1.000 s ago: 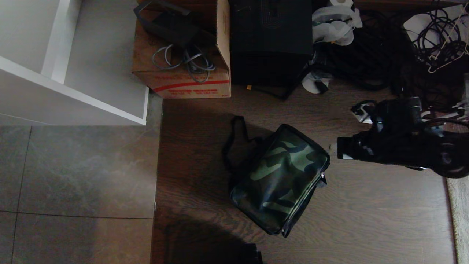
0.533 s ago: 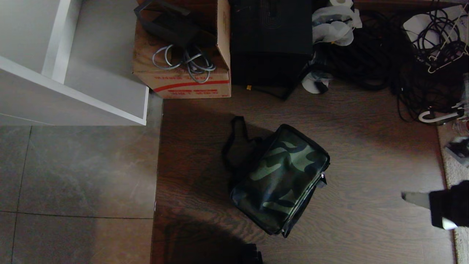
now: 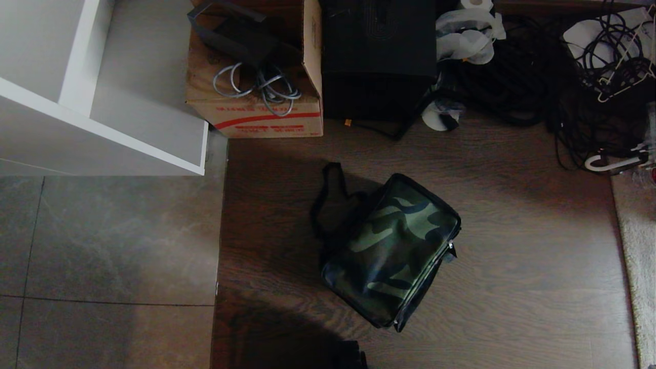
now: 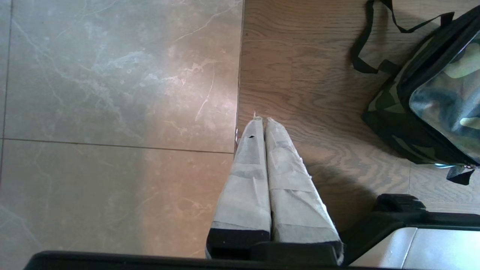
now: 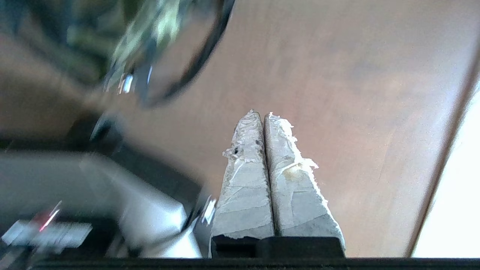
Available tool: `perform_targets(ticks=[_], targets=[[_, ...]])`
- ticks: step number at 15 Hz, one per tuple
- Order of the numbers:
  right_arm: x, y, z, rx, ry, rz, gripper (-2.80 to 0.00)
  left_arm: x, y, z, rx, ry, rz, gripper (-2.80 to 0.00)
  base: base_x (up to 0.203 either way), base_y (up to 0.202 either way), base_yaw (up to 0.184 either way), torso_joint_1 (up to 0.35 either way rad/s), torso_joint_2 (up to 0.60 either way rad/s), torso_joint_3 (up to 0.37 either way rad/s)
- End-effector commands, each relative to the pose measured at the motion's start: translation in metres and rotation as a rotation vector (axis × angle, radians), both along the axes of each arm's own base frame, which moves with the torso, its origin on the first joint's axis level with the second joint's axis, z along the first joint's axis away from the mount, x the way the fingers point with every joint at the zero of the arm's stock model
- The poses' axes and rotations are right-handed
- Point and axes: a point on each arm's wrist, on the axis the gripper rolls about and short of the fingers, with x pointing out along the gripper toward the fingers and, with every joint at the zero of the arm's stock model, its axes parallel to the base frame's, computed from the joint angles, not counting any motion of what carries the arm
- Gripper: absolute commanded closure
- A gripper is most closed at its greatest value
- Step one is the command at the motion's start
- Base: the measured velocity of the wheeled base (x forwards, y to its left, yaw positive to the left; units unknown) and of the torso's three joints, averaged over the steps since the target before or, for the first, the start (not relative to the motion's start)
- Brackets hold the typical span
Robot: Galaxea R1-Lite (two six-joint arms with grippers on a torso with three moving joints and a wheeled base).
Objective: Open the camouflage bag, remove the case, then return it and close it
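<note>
Sitting zipped on the wood floor, the camouflage bag is looking done; left gripper and right gripper are hanging with jaws pressed together, empty, so probably just parking now.

This looks like a lived-in room of a home or small office used partly for storage, seen from above. The floor changes from grey stone tiles to dark wood planks, with a pale rug at one edge. A white shelf unit stands on the tiles. Against the far side things are simply piled: an open cardboard box holding grey cables, a black box, a heap of black cords, and white hangers. A camouflage bag sits on the wood.
</note>
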Motion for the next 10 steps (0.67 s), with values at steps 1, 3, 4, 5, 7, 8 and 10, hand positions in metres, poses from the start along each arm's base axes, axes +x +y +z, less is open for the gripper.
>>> perform_targets(ticks=[1, 3, 4, 5, 7, 8, 10], targets=[[-0.0044, -0.0001, -0.0068, 0.014, -0.051, 0.03, 0.0, 0.0, 0.0, 0.0, 0.0, 0.0, 0.0, 0.0, 0.0, 0.0, 0.0, 0.0, 0.0, 0.0], [-0.0043, 0.0002, -0.0065, 0.03, -0.066, 0.057, 0.0, 0.0, 0.0, 0.0, 0.0, 0.0, 0.0, 0.0, 0.0, 0.0, 0.0, 0.0, 0.0, 0.0], [-0.0041, 0.0002, -0.0063, 0.048, -0.072, 0.055, 0.0, 0.0, 0.0, 0.0, 0.0, 0.0, 0.0, 0.0, 0.0, 0.0, 0.0, 0.0, 0.0, 0.0], [-0.0041, 0.0003, -0.0065, 0.093, -0.069, 0.046, 0.0, 0.0, 0.0, 0.0, 0.0, 0.0, 0.0, 0.0, 0.0, 0.0, 0.0, 0.0, 0.0, 0.0], [-0.0049, 0.0007, -0.0113, 0.155, -0.007, 0.051, 0.0, 0.0, 0.0, 0.0, 0.0, 0.0, 0.0, 0.0, 0.0, 0.0, 0.0, 0.0, 0.0, 0.0], [-0.0055, 0.0008, -0.0129, 0.158, 0.0, 0.06, 0.0, 0.0, 0.0, 0.0, 0.0, 0.0, 0.0, 0.0, 0.0, 0.0, 0.0, 0.0, 0.0, 0.0], [-0.0053, 0.0008, -0.0131, 0.159, 0.001, 0.054, 0.0, 0.0, 0.0, 0.0, 0.0, 0.0, 0.0, 0.0, 0.0, 0.0, 0.0, 0.0, 0.0, 0.0]])
